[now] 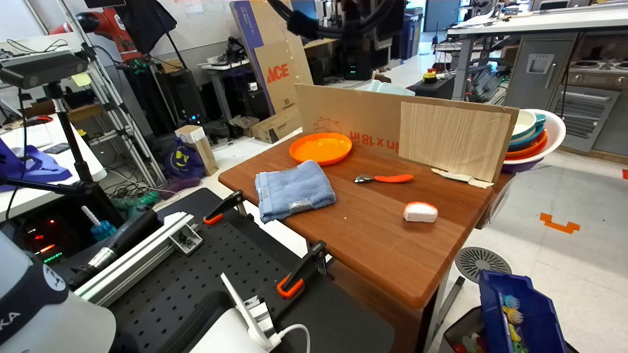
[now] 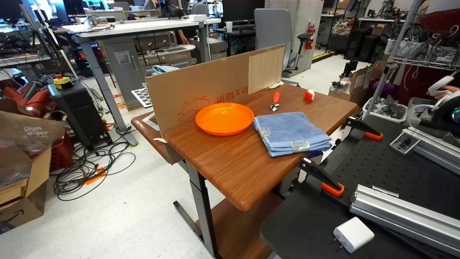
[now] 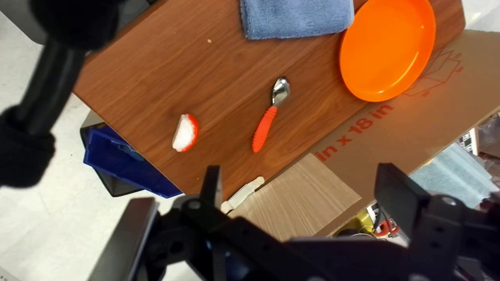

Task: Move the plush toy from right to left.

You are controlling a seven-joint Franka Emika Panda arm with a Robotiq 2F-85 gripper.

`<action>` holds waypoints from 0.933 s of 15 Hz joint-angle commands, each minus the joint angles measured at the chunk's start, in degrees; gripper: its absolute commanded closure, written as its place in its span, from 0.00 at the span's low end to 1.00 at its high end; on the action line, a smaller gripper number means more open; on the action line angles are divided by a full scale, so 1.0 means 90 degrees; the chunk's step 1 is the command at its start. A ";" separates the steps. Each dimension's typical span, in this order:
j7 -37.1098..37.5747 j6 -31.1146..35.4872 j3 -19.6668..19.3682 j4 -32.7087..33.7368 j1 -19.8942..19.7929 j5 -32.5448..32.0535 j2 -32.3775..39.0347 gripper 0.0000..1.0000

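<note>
step: likely pre-grasp | jaws wide apart | white-and-orange half-round plush toy [image 3: 185,134] on brown wood-grain worktop [image 3: 230,78], below jaws, outside their gap | next, likely: centre jaws over it, descend

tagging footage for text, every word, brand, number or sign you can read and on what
"ACE" on the tall box
"in x 18 in" on the panel, upside down in both exterior views
"KA", cut off by the picture edge, on the arm
"Ginger & Spice" on the speckled package
Curved arrow sign on the open carton
Too small or blurred: print on the tall box's purple side, by the panel's drawing, the arm's badge
</note>
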 commanded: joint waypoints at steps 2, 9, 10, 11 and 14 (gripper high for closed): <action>0.0051 0.0304 -0.0031 0.0497 -0.0182 0.0441 0.0986 0.00; 0.0175 0.0947 0.0008 0.0943 -0.0458 0.0807 0.2514 0.00; 0.0222 0.1037 0.0017 0.1044 -0.0502 0.0790 0.2742 0.00; 0.0270 0.1138 0.0029 0.1142 -0.0541 0.0770 0.2951 0.00; 0.0480 0.1445 0.0046 0.1398 -0.0612 0.0671 0.3514 0.00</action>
